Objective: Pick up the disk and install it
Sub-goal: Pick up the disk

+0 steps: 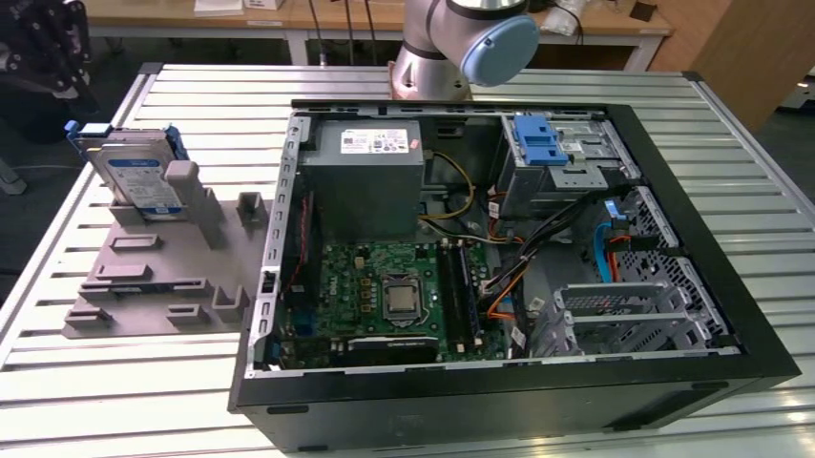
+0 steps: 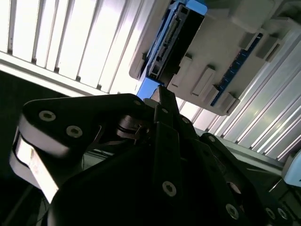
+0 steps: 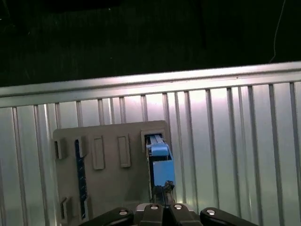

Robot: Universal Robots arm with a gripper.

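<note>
Disk [image 1: 134,176] stands upright in the grey holder [image 1: 159,277] on the surface [image 1: 128,401], beside the open computer case [image 1: 510,410]. Pincer [image 3: 162,188] hovers over its blue edge; the jaws are fully shut. Advised: descend square and centred, then seat on both flat faces.

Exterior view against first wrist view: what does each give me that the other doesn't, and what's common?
The exterior view adds the open computer case with its motherboard, and the arm's base. The first wrist view adds the gripper, lined up with the disk seen edge-on. Both show the disk standing upright in the grey holder on the slatted table.
</note>
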